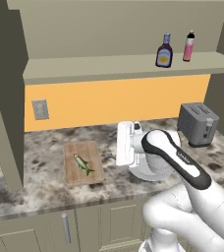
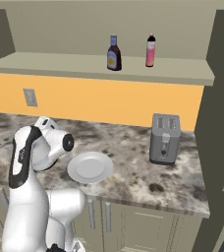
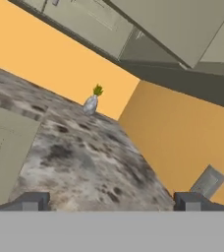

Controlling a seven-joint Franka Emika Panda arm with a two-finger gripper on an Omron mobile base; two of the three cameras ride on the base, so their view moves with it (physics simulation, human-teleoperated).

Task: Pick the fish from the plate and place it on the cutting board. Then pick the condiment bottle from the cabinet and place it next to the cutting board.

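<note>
The fish [image 1: 83, 164] lies on the cutting board [image 1: 82, 162] in our left base view, slanted across its middle, the board resting flat on the marbled counter [image 1: 40, 172] at about 9 o'clock from the arm's white wrist. Up at 1 o'clock from the board we see the condiment bottle [image 1: 164, 50] standing upright on the cabinet [image 1: 124, 66] shelf, with a slim pink bottle [image 1: 188, 47] just beside it on the right, apart from it. A grey toaster [image 1: 198, 123] sits on the counter at 3 o'clock from the wrist, and a wall socket [image 1: 40, 110] is set in the orange backsplash. In our right base view the plate [image 2: 90, 167] sits bare on the counter [image 2: 133, 172] at 4 o'clock from the arm's elbow, the toaster [image 2: 164, 138] well apart at its 2 o'clock; the condiment bottle [image 2: 114, 53] and pink bottle [image 2: 151, 50] stand on the cabinet [image 2: 84, 66] shelf above. In our hand view the gripper [image 3: 111, 201] has its jaws spread wide with nothing between them, the fingertips [image 3: 31, 201] over speckled counter, a small potted plant [image 3: 92, 100] at 12 o'clock against the orange wall.
</note>
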